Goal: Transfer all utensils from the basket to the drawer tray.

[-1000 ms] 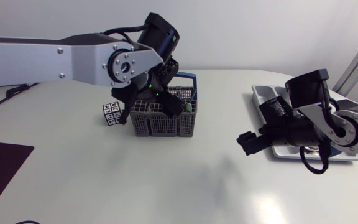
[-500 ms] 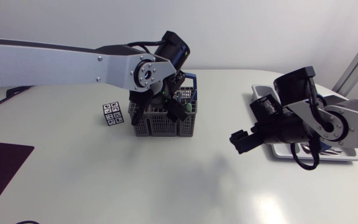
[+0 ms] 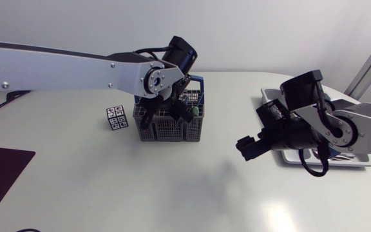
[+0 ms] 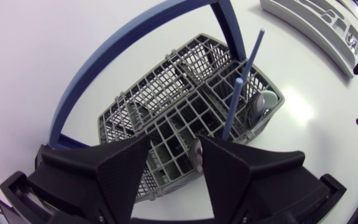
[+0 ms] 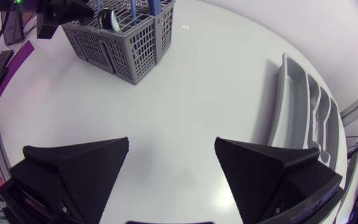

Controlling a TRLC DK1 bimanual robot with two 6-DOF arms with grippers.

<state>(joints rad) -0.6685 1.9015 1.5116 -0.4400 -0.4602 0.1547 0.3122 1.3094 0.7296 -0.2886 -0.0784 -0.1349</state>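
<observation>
White table (image 3: 172,193) carries everything. At the upper centre of the head view sits the basket (image 3: 169,125), with two blue utensils (image 4: 241,87) and a spoon (image 4: 263,102) standing in its far corner cells. A small metal end also shows just beside one finger, though I cannot tell what it is.

The left gripper (image 4: 176,149) hangs right over the basket grid, fingers apart and holding nothing. The blue hoop (image 4: 135,56) arches just ahead of it. A cube (image 3: 115,118) stands near the basket, to its left in the frame.

The tray (image 3: 270,96) lies well apart, at the right of the frame. The right gripper (image 5: 173,144) hovers between basket and tray, also spread wide and empty.

The risks, as I judge them:
- The broad fingers could catch a cell wall or the hoop on the way down. That would drag or tip the light basket.
- They are not over the corner cells, so shutting now would miss the blue utensils.
- The two blue utensils stand close together. One pinch may take both, or knock one askew.
- A thin stem could swing or slip in the wedge fingers when lifted.
- The right arm sits in the carry path, so the arms could meet.
</observation>
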